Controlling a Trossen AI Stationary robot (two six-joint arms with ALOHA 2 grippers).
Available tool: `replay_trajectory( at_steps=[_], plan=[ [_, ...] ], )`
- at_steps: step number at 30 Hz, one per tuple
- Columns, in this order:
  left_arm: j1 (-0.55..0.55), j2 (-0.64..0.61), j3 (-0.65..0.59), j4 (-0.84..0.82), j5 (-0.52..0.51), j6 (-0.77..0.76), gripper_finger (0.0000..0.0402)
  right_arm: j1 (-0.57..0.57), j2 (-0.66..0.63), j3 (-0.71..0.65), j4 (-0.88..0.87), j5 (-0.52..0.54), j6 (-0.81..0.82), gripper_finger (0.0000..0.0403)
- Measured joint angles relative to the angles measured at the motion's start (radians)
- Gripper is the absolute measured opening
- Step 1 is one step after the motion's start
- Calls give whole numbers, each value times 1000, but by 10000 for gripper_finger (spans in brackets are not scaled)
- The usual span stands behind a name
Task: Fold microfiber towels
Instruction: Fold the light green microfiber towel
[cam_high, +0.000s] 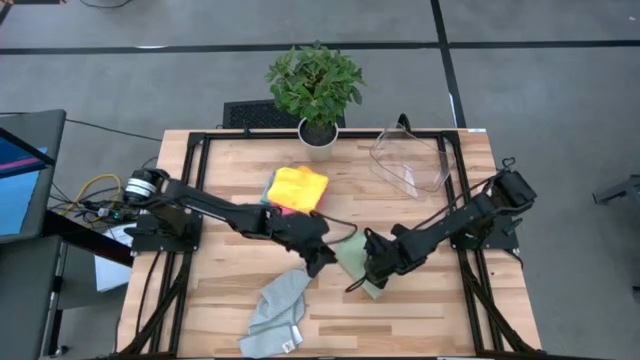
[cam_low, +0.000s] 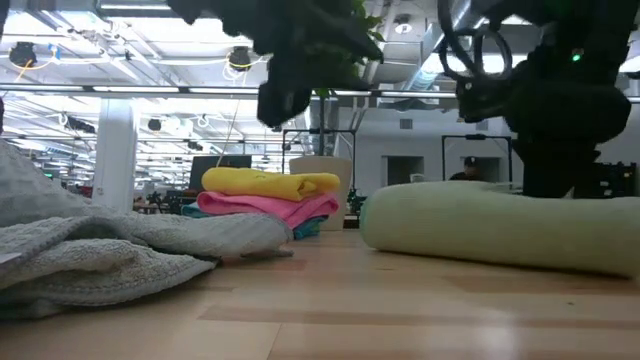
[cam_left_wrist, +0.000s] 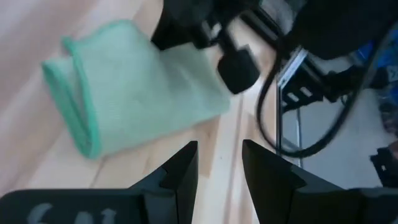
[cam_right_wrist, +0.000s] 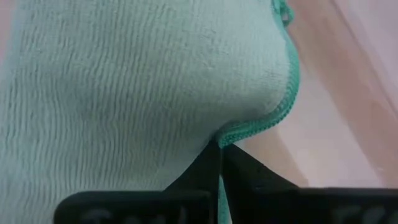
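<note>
- The step in hand looks like the finishing of one fold: the right gripper (cam_high: 372, 277) sits low at the front middle of the table (cam_high: 430, 315) with its two fingers pinched nearly together on the hemmed edge of the pale green towel (cam_high: 352, 258), which already lies doubled over
- The left gripper (cam_high: 318, 262) hangs just beside that towel, above the wood, its fingers (cam_left_wrist: 186, 165) parted a little with nothing between them
- A grey towel (cam_high: 275, 312) lies crumpled at the front edge, not yet folded; a finished stack (yellow towel (cam_high: 299, 187) on top) rests farther back, near the potted plant (cam_high: 316, 92) and well apart from the clear bin (cam_high: 410, 160)
- Next, I judge, the right gripper has to let go of the hem and lift clear without dragging the fold open, and the bundle then wants moving to the stack
- The right wrist view alone shows the pinch on the stitched hem (cam_right_wrist: 261, 124); from above the arm hides it
- The low view best shows a pink towel (cam_low: 265, 207) under the yellow one, and how thick the green roll (cam_low: 500, 235) lies
</note>
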Motion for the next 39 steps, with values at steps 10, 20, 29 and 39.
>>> replay_trajectory(
  at_steps=[10, 20, 29, 39],
  plan=[
    [-6, 58, 1, 73, 70, -36, 117, 7, -135, 1, -38, 87, 36, 101],
    [-6, 66, 19, 155, 59, -33, 117, 186, -250, -74, 71, 372, 321, 127],
    [39, 46, 19, 149, 143, -9, 113, 145, -139, -74, 197, 291, 171, 132],
    [143, -50, 19, 153, 293, -25, 106, -47, -172, -73, 239, 42, -212, 247]
  ],
)
